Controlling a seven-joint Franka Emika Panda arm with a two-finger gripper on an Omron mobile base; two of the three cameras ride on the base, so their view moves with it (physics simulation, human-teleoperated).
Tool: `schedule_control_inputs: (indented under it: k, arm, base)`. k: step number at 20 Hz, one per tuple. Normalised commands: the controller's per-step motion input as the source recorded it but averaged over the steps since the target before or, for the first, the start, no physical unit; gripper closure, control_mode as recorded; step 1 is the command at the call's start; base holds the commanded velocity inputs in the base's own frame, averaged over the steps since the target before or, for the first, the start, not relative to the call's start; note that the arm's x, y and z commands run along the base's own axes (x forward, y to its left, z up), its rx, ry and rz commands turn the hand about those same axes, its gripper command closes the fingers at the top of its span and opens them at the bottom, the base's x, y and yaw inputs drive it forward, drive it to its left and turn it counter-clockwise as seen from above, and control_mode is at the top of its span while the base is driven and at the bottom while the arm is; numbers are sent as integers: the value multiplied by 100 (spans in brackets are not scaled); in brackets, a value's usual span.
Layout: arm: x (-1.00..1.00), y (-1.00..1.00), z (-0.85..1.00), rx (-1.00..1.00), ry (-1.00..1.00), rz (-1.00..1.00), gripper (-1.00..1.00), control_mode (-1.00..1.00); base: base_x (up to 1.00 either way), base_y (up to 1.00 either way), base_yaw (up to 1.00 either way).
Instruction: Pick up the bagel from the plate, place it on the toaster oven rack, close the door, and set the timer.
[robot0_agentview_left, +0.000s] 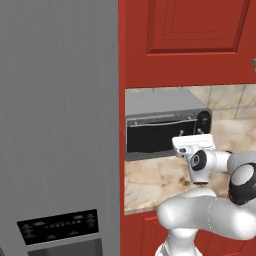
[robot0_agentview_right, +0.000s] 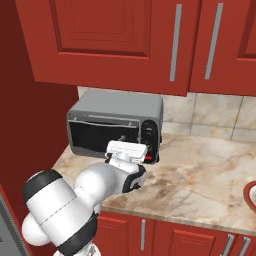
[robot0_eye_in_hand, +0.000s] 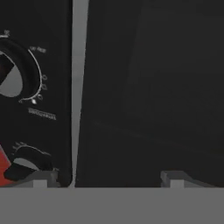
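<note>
The gripper (robot0_agentview_right: 121, 141) stands just in front of the grey toaster oven (robot0_agentview_right: 116, 107) on the marble counter (robot0_agentview_right: 200, 175), at the right part of its front. Its two fingers are spread wide and hold nothing. In the hand view the fingertips (robot0_eye_in_hand: 173, 178) rise at both sides of the grey strip between the door (robot0_eye_in_hand: 153, 87) and the black control panel (robot0_eye_in_hand: 35, 87), with a round dial (robot0_eye_in_hand: 11, 74) on the left. The door, a dark glass panel, stands upright and closed, its long axis horizontal along the oven front (robot0_agentview_left: 155, 135).
</note>
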Motion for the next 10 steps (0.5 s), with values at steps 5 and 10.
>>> schedule_control_inputs:
  k: [5, 10]
  arm:
    - [32, 26, 45, 11, 1, -22, -100, -100]
    - [22, 15, 45, 8, 3, -20, -100, -100]
  base:
    - [0, 0, 0]
    - [0, 0, 0]
